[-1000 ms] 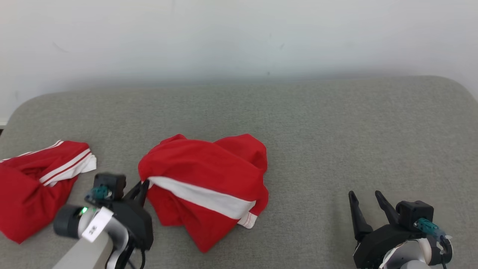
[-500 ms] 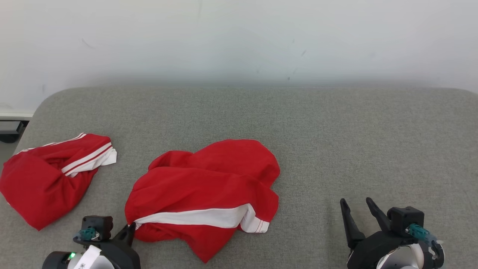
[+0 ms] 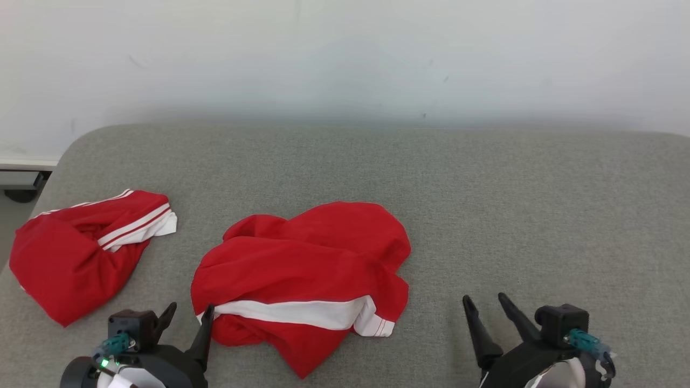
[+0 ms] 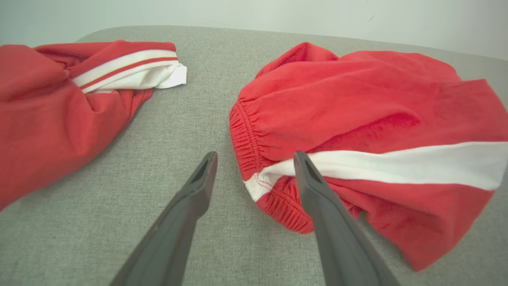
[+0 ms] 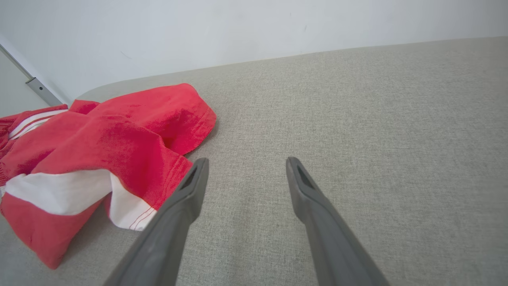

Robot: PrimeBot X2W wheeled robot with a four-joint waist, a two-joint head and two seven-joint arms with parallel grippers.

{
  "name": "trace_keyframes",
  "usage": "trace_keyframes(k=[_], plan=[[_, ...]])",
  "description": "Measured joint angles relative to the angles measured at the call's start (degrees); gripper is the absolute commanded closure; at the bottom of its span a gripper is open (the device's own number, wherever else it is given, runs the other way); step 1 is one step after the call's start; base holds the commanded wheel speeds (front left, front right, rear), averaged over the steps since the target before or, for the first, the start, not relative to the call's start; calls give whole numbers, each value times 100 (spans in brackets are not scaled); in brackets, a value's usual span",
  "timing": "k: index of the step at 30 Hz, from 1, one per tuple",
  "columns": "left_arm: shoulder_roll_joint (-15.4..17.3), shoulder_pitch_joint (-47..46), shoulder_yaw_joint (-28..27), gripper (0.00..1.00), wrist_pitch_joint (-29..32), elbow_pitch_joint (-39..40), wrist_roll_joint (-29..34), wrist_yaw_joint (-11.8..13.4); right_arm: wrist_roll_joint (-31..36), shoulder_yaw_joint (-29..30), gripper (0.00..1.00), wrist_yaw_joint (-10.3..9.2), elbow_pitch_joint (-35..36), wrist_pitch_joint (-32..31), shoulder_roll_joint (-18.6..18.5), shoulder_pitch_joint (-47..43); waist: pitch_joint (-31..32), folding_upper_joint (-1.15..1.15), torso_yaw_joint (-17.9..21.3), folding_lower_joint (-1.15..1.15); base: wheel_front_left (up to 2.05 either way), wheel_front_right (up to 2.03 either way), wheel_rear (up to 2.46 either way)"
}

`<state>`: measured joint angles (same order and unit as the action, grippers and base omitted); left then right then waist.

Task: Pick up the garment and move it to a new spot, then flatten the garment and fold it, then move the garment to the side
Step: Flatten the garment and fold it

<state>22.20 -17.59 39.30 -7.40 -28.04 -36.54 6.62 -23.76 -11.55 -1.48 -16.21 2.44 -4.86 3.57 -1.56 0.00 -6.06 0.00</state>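
Note:
The garment (image 3: 302, 269) is a pair of red shorts with a white side stripe, lying crumpled in the middle of the grey cushioned surface (image 3: 485, 188). My left gripper (image 3: 190, 312) stands open at the garment's near left edge. In the left wrist view the garment (image 4: 357, 99) has its elastic waistband just ahead of the left gripper (image 4: 256, 157), whose right finger overlaps the white stripe. My right gripper (image 3: 484, 299) is open and holds nothing, to the right of the cloth. The right wrist view shows the right gripper (image 5: 247, 161) over bare surface, with the garment (image 5: 119, 139) to its left.
A second red garment (image 3: 70, 253) with white stripes lies bunched near the surface's left edge, also seen as the second garment (image 4: 39, 111) in the left wrist view. A pale wall (image 3: 345, 54) runs behind the surface. Bare grey surface stretches to the right.
My left gripper has opened and let go of the garment's waistband edge, and the garment now lies slack. The head camera has shifted. My right gripper has stayed open.

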Motion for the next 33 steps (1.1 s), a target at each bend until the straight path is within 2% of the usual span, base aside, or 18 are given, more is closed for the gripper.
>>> trace_keyframes(k=[7, 14, 18, 23, 26, 33], plan=[[8, -7, -100, 0, -14, 222, 19, 42, -101, -388, 0, 155, -47, -231, 112, -12, -77, 0, -118, 0, 0, 0, 0], [-96, -108, -78, 0, 202, 118, -23, 41, -92, -883, 0, 252, -467, -572, 145, 329, -205, 0, -216, 1, 0, 0, 0], [-196, -212, 21, 0, 375, 7, -23, 34, -94, -1077, 0, 257, -719, -705, 155, 547, -257, 0, -238, 1, 0, 0, 0], [-358, -441, 96, 0, 570, -149, -101, -197, -130, -1239, 0, 249, -1053, -854, 155, 724, -323, 0, -295, 1, 0, 0, 0], [-414, -559, 168, 0, 651, -336, -99, -216, -209, -1430, 0, 245, -1191, -895, 144, 953, -367, 0, -319, 1, 0, 0, 0], [-544, -765, 193, 0, 928, -811, -134, -271, -743, -2068, 0, 82, -1356, -901, 146, 1263, -406, 0, -357, 1, 0, 0, 0]])
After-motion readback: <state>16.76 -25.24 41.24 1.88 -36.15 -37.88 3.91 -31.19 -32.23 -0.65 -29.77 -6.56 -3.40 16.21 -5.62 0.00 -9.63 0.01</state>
